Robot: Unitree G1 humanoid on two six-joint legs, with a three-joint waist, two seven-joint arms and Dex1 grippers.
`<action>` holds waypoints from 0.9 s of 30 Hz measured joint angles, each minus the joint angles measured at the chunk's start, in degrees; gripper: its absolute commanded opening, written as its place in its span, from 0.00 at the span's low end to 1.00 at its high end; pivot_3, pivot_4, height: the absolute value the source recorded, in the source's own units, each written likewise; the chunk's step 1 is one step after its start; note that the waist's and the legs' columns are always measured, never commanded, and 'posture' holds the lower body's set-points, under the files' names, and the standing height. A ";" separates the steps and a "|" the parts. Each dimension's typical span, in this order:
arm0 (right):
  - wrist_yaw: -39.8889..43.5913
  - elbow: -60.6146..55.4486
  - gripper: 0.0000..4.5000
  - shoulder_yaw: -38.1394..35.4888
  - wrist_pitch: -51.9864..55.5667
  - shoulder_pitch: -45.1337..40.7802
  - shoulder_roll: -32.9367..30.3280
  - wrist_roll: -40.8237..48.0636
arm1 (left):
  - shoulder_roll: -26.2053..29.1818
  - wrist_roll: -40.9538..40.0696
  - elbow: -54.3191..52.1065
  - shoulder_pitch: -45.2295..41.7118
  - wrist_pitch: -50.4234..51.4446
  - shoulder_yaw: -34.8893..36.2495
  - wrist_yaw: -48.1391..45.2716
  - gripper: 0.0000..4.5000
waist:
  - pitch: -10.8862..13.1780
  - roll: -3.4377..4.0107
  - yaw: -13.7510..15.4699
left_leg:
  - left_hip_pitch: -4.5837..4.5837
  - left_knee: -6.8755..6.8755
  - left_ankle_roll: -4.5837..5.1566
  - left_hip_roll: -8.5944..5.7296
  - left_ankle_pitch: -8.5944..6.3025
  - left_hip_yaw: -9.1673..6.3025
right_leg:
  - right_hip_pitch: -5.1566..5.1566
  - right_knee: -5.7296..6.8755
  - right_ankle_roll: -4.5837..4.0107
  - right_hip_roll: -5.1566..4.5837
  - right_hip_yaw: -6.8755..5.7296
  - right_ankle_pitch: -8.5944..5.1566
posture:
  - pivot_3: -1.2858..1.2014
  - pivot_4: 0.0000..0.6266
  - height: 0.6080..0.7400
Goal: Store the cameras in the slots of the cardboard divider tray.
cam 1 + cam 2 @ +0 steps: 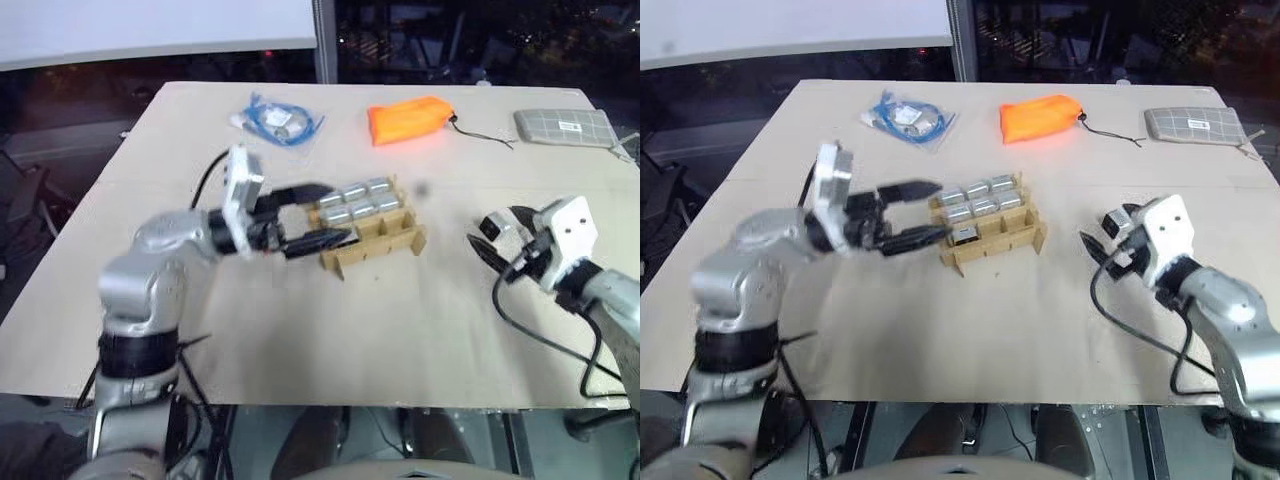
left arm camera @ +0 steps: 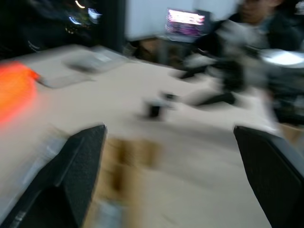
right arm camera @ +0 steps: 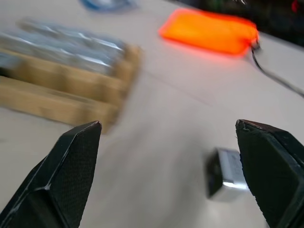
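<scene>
Near the right edge of the counter [image 1: 300, 350], one loose camera [image 3: 229, 179] lies just ahead of the released right hand [image 3: 171, 175], well apart from the tray [image 1: 990, 240], where the left hand [image 1: 915, 215] hangs open.

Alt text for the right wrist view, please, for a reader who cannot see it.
A small silver-grey boxy camera with a black face lies loose on the pale tabletop between the open jaws of the right gripper. Beyond it sit the brown cardboard divider tray, already holding silver cameras, and an orange fabric pouch.
</scene>
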 measured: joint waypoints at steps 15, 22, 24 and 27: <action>0.76 17.95 1.00 -3.33 7.24 -10.08 -4.43 -4.37 | 4.04 -11.64 -16.77 21.00 -2.16 6.86 5.18 0.99 | -0.01 0.07 0.82 | 0.00 -0.02 0.23 -0.02 -0.14 0.05 | 0.01 0.01 -0.02 -0.04 0.04 -0.01 | 0.52 0.24 1.00; 1.36 22.85 1.00 -5.22 9.51 -9.01 -6.04 -4.53 | 6.46 -13.31 -17.98 22.96 -4.03 6.92 5.38 0.99 | -0.02 0.08 0.42 | 0.03 -0.02 0.25 -0.01 -0.15 0.09 | 0.04 0.00 -0.02 -0.04 0.07 -0.01 | 0.52 0.24 1.00; 1.36 25.00 1.00 -5.11 9.28 -9.37 -5.56 -4.80 | 6.59 -13.49 -18.00 23.20 -4.19 6.86 5.59 0.99 | -0.02 0.08 0.24 | 0.03 -0.02 0.25 -0.01 -0.15 0.11 | 0.03 0.00 -0.02 -0.04 0.09 -0.01 | 0.52 0.24 1.00; 1.36 27.72 1.00 -4.87 8.24 -9.70 -5.01 -5.26 | 7.21 -14.45 -18.11 23.85 -4.29 6.86 5.68 0.99 | -0.01 0.09 0.15 | 0.03 -0.02 0.25 -0.01 -0.15 0.13 | 0.02 0.00 -0.02 -0.04 0.10 -0.01 | 0.52 0.24 1.00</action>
